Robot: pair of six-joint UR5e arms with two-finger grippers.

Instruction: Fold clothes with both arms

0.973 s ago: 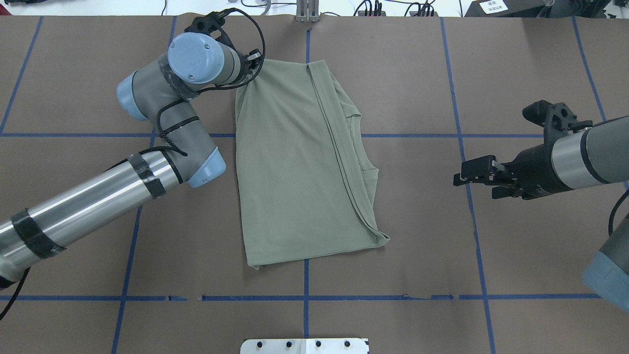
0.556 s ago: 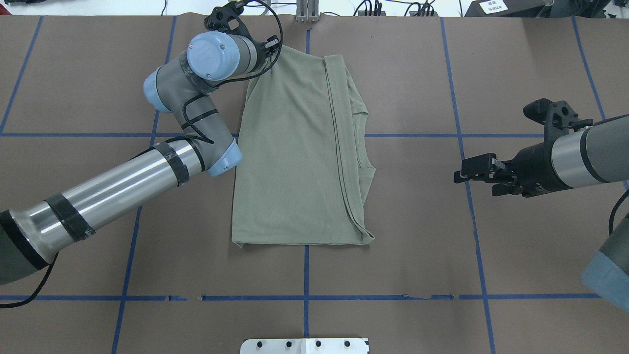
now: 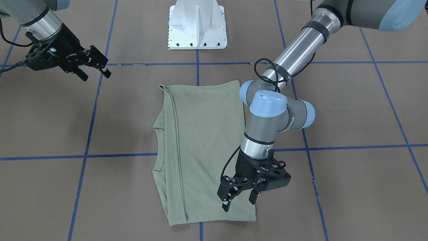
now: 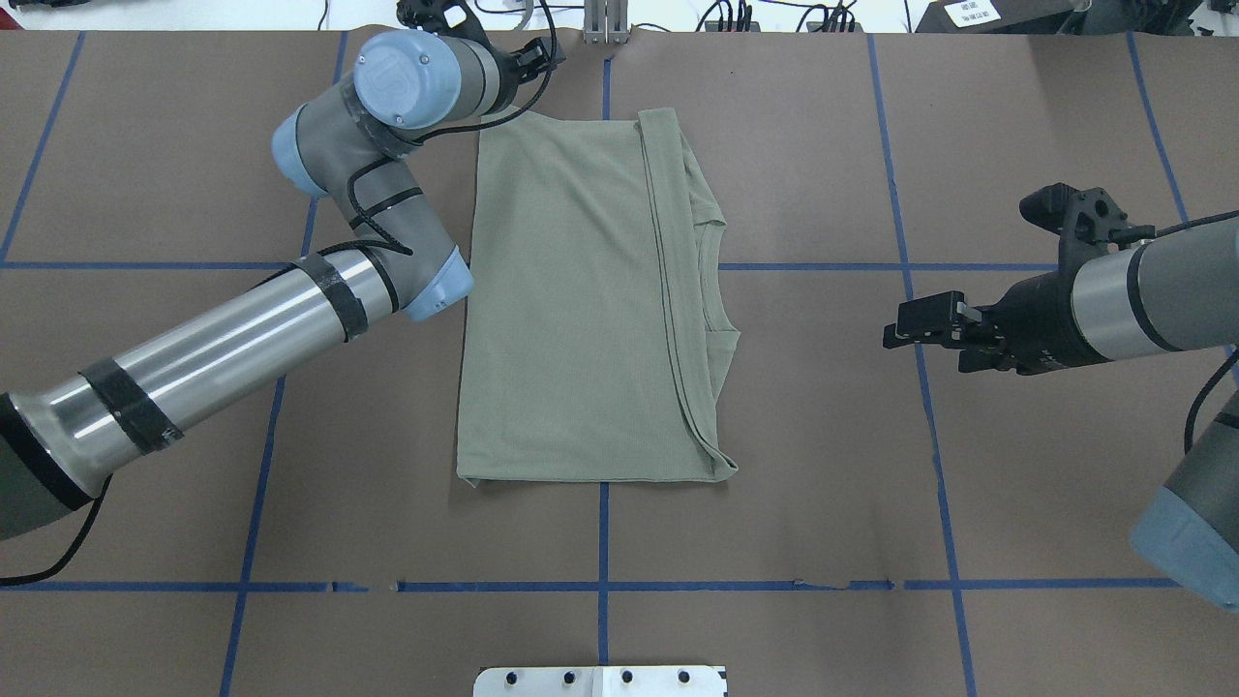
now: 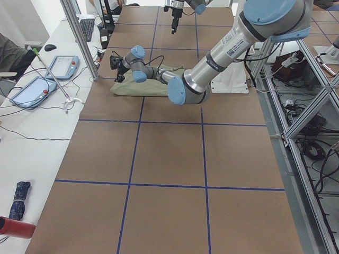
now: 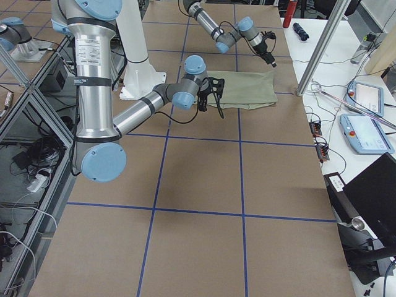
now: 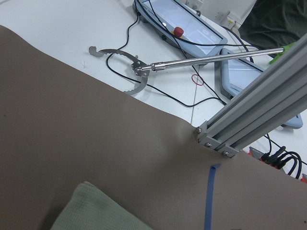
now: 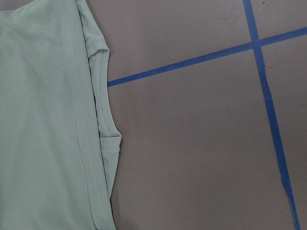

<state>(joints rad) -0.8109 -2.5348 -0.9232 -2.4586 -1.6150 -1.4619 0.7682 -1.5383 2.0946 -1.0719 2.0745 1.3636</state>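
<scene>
The folded shirt (image 4: 581,300) is laid flat at the middle of the table (image 4: 823,465), and the left gripper (image 3: 238,204), spread empty over its far corner, is best lifted straight so no cloth is snagged, while the right gripper (image 3: 96,75), likewise parted and empty, is seen well aside.

- I see the table (image 4: 774,436) covered in brown sheeting, ruled into squares by blue tape lines (image 4: 600,586).
- Along its far edge runs a white bench (image 5: 32,132) with teach pendants (image 6: 362,133), a keyboard (image 5: 87,29) and loose black cables.
- An aluminium post (image 7: 259,110) stands at the table's edge, and a metal grabber tool (image 7: 192,62) lies on the bench near it.
- At the bench's end lie a folded dark umbrella (image 5: 20,193) and a red cylinder (image 5: 16,227).
- On the opposite side, cable tangles (image 5: 312,148) sit on the floor under open metal framing.
- The light looks even and soft to me.
</scene>
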